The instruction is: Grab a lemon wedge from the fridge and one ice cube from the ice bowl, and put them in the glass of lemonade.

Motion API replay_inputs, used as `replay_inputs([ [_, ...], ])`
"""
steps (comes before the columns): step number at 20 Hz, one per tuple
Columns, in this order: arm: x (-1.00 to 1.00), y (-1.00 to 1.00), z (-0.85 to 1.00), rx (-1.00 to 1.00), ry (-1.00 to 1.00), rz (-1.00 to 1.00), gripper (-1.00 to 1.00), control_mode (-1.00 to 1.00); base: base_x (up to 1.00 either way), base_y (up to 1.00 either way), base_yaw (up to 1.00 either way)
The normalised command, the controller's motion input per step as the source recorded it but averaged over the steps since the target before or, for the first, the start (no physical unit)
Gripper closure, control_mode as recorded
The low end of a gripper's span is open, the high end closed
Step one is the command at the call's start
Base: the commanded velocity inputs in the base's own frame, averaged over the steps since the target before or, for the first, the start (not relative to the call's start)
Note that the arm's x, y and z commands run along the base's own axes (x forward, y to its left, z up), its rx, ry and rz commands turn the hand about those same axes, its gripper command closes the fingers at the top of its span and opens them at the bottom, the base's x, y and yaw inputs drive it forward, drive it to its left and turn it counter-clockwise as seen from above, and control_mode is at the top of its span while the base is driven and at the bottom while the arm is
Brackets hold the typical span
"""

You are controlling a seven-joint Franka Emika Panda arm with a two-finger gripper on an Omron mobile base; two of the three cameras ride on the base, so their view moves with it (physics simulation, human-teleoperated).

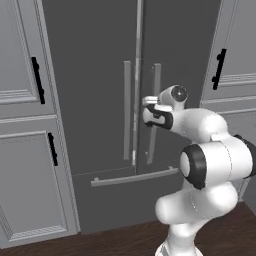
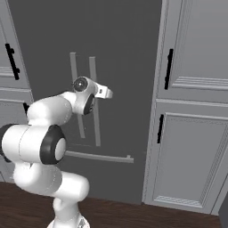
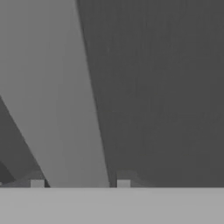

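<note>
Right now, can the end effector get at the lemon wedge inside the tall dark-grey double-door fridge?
Probably not yet: the right door of the tall dark-grey double-door fridge looks only slightly ajar. The end effector sits at the right door's long grey vertical handle, apparently around it.

Light grey panelled cabinets (image 1: 22,150) down the left of the left base view, black vertical handles (image 1: 38,80) on their doors, more panelled cabinets (image 2: 191,111) filling the right of the right base view, dark wood floor (image 1: 100,242) along the bottom edge
</note>
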Motion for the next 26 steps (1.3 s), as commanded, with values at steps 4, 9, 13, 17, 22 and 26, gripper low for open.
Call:
replay_inputs([
  [4,-0.97,-1.00,0.58,0.05,-0.01,-0.30,1.00,-1.00,0.00,0.00,0.00],
  [9,-0.90,-1.00,0.73,0.06,-0.06,-0.31,1.00,-1.00,0.00,0.00,0.00],
  [13,-0.83,-1.00,0.90,0.08,-0.04,-0.30,1.00,-1.00,0.00,0.00,0.00],
  [17,-0.85,-1.00,1.00,0.08,0.00,-0.30,1.00,-1.00,0.00,0.00,0.00],
  [22,-0.93,-0.12,0.70,-0.01,-0.02,-0.13,-1.00,-1.00,0.00,0.00,0.00],
  [26,-0.66,1.00,-0.05,-0.22,0.00,0.00,-1.00,-1.00,0.00,0.00,0.00],
])
